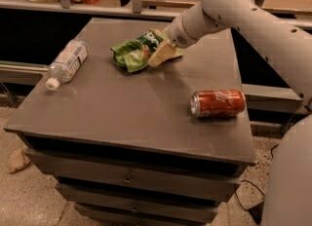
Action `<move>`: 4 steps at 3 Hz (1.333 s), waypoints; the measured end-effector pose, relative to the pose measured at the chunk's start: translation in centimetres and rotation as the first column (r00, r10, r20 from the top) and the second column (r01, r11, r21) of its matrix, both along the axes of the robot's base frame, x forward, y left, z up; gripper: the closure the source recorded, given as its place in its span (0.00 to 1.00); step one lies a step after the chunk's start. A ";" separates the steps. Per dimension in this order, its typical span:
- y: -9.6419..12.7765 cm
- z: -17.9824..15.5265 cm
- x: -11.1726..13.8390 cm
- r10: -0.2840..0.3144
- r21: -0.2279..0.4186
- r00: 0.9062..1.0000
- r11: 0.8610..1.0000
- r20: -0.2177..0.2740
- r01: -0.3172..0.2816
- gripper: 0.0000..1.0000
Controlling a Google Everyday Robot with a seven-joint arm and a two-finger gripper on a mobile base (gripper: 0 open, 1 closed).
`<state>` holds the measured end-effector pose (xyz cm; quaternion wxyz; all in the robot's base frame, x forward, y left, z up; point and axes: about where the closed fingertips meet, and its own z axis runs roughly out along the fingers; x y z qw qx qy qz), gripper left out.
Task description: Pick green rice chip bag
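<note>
This looks like a lab or office test area, not a home. A plain grey drawer cabinet (127, 178) stands on a speckled stone-chip floor (29, 200), a black cable (242, 191) trails beside it, and a long counter (97, 9) with upright metal posts runs behind. The white robot arm's gripper (160, 55) sits over the cabinet's far side, at the crumpled light-green foil snack bag (130, 54).

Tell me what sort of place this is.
Probably an office snack area or test lab: a grey drawer cabinet carrying a green rice chip bag, soda can and water bottle, with the robot's gripper at the bag's edge.
</note>
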<state>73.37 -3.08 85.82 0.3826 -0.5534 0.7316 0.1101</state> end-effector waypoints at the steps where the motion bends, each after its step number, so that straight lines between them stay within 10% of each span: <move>1: 0.3 -0.7 0.2 0.000 -0.010 1.000 1.000 -0.019 0.000 0.58; 3: 0.3 -0.9 0.1 -0.001 -0.033 0.999 0.999 -0.034 0.000 1.00; 4: 0.2 -0.7 0.0 -0.001 -0.026 0.999 1.000 -0.037 0.000 1.00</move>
